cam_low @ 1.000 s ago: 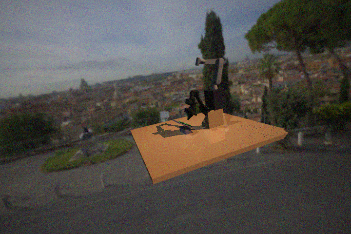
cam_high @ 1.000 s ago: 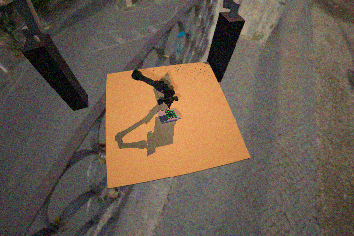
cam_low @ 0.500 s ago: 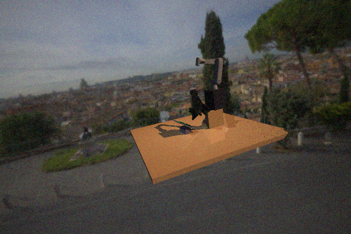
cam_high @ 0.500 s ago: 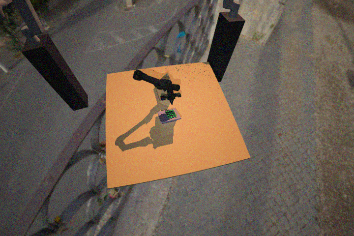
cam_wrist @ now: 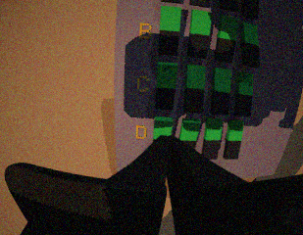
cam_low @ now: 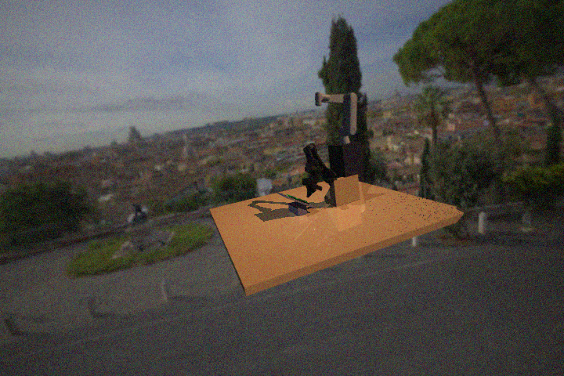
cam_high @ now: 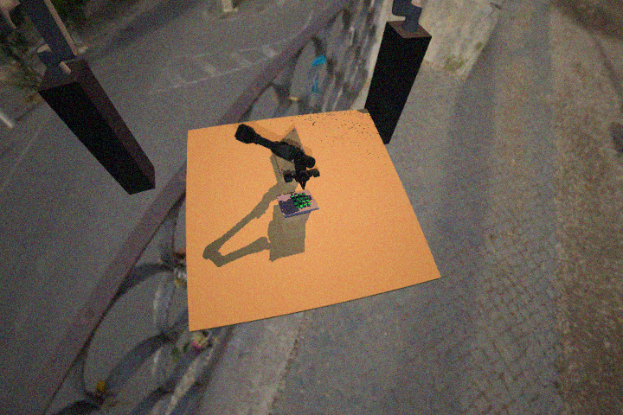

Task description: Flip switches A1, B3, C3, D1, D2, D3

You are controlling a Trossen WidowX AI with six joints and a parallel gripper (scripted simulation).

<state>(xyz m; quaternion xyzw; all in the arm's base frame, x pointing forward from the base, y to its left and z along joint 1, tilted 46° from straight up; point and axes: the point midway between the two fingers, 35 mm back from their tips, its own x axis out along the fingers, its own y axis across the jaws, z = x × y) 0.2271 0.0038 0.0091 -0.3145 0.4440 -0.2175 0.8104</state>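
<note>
You see the pincer (cam_wrist: pixel 166 147) with fingers pressed together, gripping nothing, its tip at the near edge of the switch panel (cam_wrist: pixel 134 78), by row D. The panel lies flat on the orange desk (cam_high: pixel 351 234).

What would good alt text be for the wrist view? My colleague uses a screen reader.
The closed dark end effector points its tip at the left end of row D on a purple switch panel with green and black rocker switches. Yellow letters B to D label the rows at the panel's left edge. The panel lies on an orange table.
</note>
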